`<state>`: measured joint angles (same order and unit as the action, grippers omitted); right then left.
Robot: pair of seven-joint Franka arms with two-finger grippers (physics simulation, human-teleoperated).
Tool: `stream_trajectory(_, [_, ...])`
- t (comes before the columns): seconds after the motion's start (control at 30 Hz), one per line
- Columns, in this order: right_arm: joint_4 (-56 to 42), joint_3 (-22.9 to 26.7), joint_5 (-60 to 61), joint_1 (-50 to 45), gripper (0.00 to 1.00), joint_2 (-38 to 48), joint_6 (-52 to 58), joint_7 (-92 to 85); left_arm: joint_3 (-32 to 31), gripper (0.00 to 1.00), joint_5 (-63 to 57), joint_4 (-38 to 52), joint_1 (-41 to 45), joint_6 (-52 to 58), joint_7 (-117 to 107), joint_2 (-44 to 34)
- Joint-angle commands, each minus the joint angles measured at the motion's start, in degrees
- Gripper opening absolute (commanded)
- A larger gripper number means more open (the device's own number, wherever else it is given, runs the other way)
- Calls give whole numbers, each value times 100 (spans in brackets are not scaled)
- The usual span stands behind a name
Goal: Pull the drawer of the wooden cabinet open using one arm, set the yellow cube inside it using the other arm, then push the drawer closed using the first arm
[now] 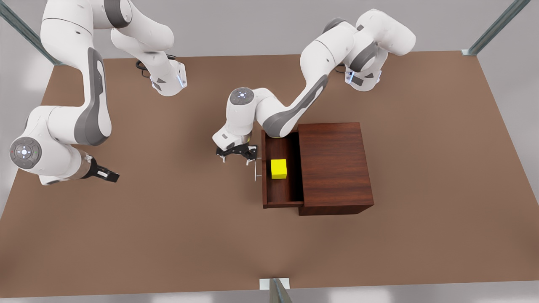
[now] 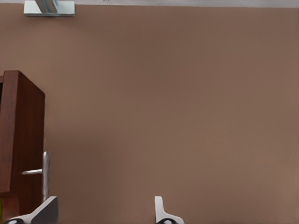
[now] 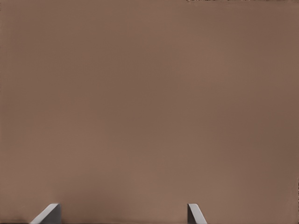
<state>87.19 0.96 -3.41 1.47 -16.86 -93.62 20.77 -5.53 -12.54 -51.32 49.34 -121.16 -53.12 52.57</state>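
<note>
Your small bright yellow cube (image 1: pixel 278 168) already sits inside the pulled-out dark reddish-brown drawer (image 1: pixel 278 198) of the boxy wooden cabinet (image 1: pixel 334 168), which stands right of centre on the brown desk (image 1: pixel 168 235). Your left end effector (image 1: pixel 236 156) hovers just beside the thin silver bar handle (image 1: pixel 255 169), fingers (image 2: pixel 46 211) spread wide and holding nothing, while the right end effector (image 1: pixel 106 174) waits near the desk's left edge, also open and empty. When you push, I judge the risk to be an off-centre contact on that slim handle, so a finger slips past it and leaves the drawer ajar.
</note>
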Motion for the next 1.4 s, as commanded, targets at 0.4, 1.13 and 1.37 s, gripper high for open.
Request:
stream_trajectory(0.4, [-62,1,33,2,100,-98,1,-2209,342,100,-548,-10,234,-505,-3249,473])
stream_trajectory(1.13, [-62,1,16,-112,100,-177,1,-2104,403,100,-671,-133,76,910,-1684,350])
stream_trajectory(1.37, [-62,1,16,-112,100,-177,1,-2104,368,100,-294,-150,-275,1138,-1271,297])
